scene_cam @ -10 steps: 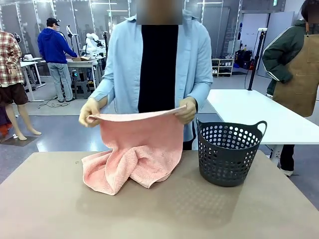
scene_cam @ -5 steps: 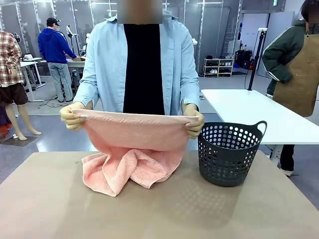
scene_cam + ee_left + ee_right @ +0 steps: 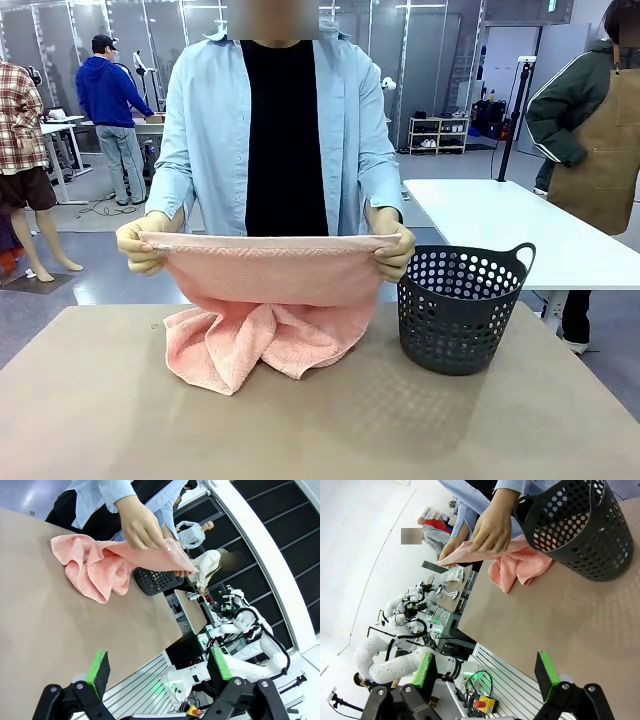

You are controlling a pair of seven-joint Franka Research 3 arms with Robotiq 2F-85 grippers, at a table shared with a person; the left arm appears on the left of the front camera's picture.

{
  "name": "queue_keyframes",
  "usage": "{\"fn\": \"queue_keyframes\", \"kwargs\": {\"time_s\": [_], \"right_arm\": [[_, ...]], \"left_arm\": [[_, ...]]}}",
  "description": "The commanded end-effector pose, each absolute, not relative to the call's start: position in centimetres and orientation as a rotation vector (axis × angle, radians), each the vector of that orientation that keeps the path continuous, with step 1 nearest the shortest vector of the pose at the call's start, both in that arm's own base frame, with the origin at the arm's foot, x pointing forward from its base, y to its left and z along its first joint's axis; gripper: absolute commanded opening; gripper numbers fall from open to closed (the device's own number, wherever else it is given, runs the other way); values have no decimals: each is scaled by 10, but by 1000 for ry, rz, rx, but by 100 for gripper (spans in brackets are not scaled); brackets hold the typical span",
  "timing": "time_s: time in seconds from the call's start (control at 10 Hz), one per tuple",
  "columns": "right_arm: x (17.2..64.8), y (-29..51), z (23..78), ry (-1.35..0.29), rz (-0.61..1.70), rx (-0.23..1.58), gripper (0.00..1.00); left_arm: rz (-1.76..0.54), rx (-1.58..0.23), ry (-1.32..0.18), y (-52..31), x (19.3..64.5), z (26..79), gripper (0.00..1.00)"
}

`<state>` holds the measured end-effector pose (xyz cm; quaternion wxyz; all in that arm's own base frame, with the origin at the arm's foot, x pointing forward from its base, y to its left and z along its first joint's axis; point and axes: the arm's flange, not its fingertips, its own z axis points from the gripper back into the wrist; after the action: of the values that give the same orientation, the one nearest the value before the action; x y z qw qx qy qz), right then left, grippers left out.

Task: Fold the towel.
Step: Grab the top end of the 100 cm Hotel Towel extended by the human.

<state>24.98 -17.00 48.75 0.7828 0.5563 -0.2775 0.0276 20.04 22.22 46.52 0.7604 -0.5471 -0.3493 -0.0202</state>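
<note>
The person at the far side holds the salmon-pink towel (image 3: 270, 300) by its top hem, one hand (image 3: 143, 243) at each end (image 3: 392, 250), stretched flat above the table. Its lower part lies bunched on the tabletop. The towel (image 3: 102, 565) also hangs from a hand in the left wrist view, and the towel (image 3: 517, 567) lies beside the basket in the right wrist view. My left gripper (image 3: 159, 665) is open over the near table, far from the cloth. My right gripper (image 3: 487, 672) is open too, nothing between its green pads.
A dark grey perforated basket (image 3: 458, 308) stands right of the towel, close to the person's hand. The tan table (image 3: 320, 430) stretches bare toward me. A white table (image 3: 520, 225) and other people are behind.
The person has pulled the towel's top edge wider and lowered it slightly, and stands more upright. The bunched part on the table has shifted a little. Both arms stay still.
</note>
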Motion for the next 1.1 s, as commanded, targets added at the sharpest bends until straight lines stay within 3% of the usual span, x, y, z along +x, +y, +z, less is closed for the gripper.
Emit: {"fn": "queue_keyframes", "kwargs": {"time_s": [0.0, 0.3, 0.7, 0.8, 1.0], "right_arm": [[248, -167, 491, -604, 75, 1166, 100], [256, -146, 536, -593, 182, 959, 100], [280, -60, 620, -600, 405, 404, 100], [288, -34, 631, -598, 465, 351, 100], [295, -2, 644, -607, 535, 295, 100]], "left_arm": [[-97, -1120, -751, 218, 198, 470, 100], [-220, -906, -691, 209, 203, 507, 100], [-472, -260, -597, 144, 237, 591, 100], [-539, -125, -578, 126, 250, 605, 100], [-617, -50, -559, 107, 266, 621, 100]]}}
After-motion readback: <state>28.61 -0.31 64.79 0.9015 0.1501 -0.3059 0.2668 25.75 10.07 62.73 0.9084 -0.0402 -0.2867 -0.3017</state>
